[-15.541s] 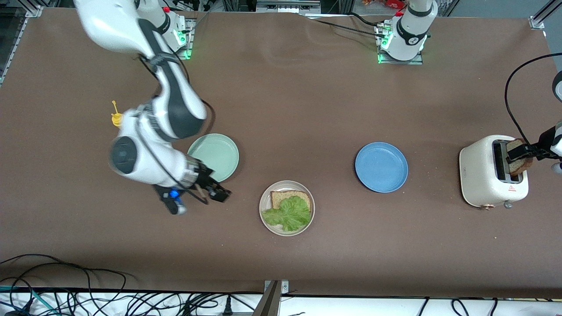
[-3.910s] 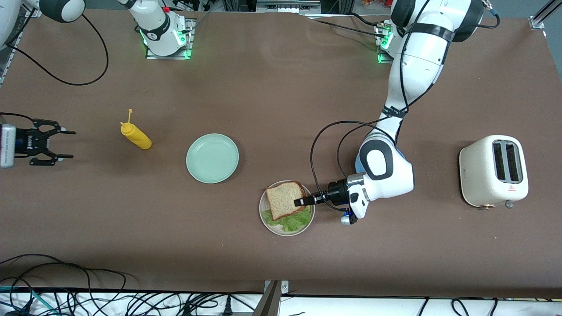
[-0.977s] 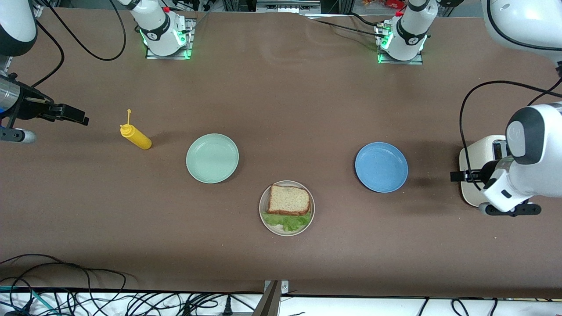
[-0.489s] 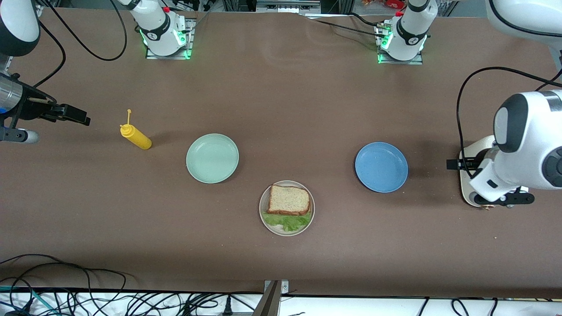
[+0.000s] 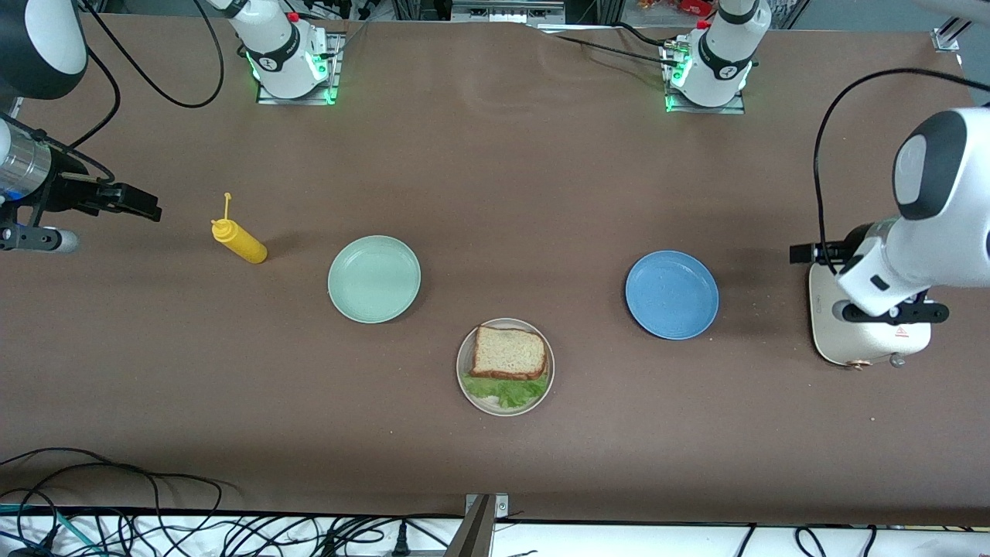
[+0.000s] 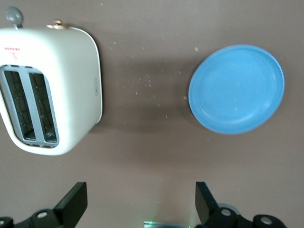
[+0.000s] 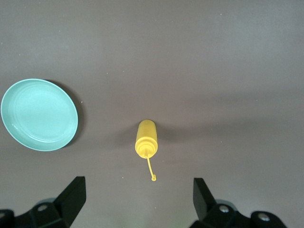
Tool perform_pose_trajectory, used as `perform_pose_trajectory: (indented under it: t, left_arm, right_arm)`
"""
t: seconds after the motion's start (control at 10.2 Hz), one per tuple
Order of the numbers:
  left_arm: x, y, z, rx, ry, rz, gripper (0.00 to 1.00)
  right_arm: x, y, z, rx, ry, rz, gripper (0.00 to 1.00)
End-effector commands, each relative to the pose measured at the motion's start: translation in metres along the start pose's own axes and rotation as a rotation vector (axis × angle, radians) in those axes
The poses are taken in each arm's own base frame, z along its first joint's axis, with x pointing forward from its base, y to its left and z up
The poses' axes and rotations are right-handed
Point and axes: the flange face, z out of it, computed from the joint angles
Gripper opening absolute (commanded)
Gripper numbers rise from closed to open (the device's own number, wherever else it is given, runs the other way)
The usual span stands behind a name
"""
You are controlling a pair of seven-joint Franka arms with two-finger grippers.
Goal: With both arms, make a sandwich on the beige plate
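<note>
The sandwich (image 5: 509, 353) sits assembled on the beige plate (image 5: 466, 385), nearest the front camera. The left end effector (image 5: 803, 253) hangs released over the worktop (image 5: 495, 193) beside the toaster (image 5: 866, 340). The right end effector (image 5: 139, 203) hangs released at its own end.

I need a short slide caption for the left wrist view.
Open left gripper above the table, overlooking white toaster and empty blue plate.
</note>
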Motion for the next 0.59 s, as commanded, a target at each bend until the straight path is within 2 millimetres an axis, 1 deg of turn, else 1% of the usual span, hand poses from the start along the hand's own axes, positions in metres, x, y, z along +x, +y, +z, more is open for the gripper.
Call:
perform_pose_trajectory:
  t: [0.0, 0.1, 0.29, 0.39, 0.49]
  left_arm:
    - [-0.043, -0.008, -0.005, -0.061, 0.044, 0.049, 1.00]
    - [-0.054, -0.009, -0.005, -0.063, 0.067, 0.047, 1.00]
    - [-0.062, -0.008, 0.002, -0.064, 0.081, 0.044, 1.00]
    - [-0.072, -0.009, -0.001, -0.065, 0.094, 0.043, 1.00]
    - [-0.073, -0.010, -0.002, -0.066, 0.098, 0.039, 1.00]
  right_arm:
    - [0.000, -0.005, -0.004, 0.003, -0.009, 0.088, 1.00]
    - [-0.001, -0.008, -0.004, 0.030, -0.013, 0.090, 1.00]
    - [0.000, -0.009, -0.004, 0.044, -0.016, 0.098, 1.00]
    - [0.000, -0.009, -0.005, 0.044, -0.012, 0.092, 1.00]
    - [0.000, -0.009, -0.005, 0.044, -0.011, 0.096, 1.00]
